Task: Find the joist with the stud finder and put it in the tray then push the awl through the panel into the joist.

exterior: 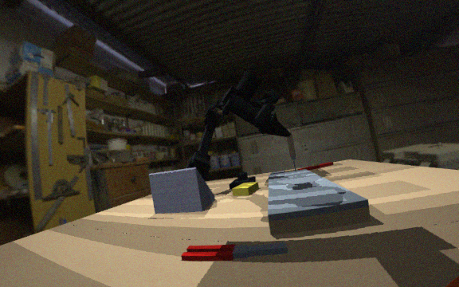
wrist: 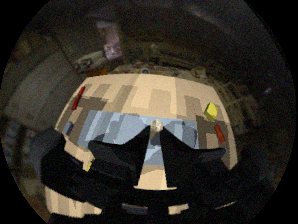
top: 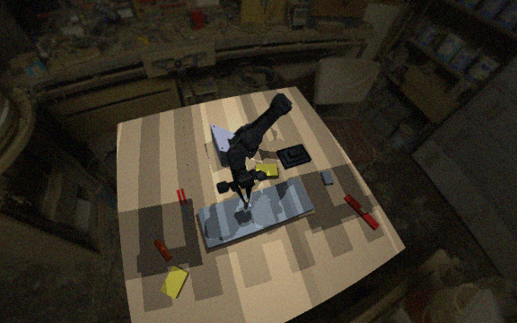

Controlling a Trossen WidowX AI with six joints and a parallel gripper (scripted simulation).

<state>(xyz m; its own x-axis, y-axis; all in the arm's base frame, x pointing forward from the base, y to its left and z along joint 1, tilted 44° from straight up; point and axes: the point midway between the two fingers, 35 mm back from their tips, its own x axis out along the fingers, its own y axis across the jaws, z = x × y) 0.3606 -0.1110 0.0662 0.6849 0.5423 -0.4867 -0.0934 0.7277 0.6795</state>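
My gripper (top: 246,204) (exterior: 289,135) (wrist: 155,128) is shut on the awl (exterior: 292,148) (wrist: 156,123). The awl has a pale handle and hangs nearly upright with its thin tip down, over the left-middle part of the floor panel in the top view. The blue-grey floor panel (top: 301,204) (exterior: 317,211) is a flat raised slab. The tip is at or just above its top; I cannot tell whether they touch. No hole is discernible. The black tray (top: 281,161) is behind the panel and holds a dark object, apparently the stud finder (top: 294,153) (exterior: 242,178).
A grey-purple wedge block (top: 221,136) (exterior: 175,191) and a yellow block (top: 272,170) (exterior: 245,189) stand behind the panel. Red-handled pliers (top: 181,196) (exterior: 209,253), an orange screwdriver (top: 162,249) and another yellow block (top: 174,282) lie left. A small grey block (top: 327,178) and red bar (top: 370,220) lie right.
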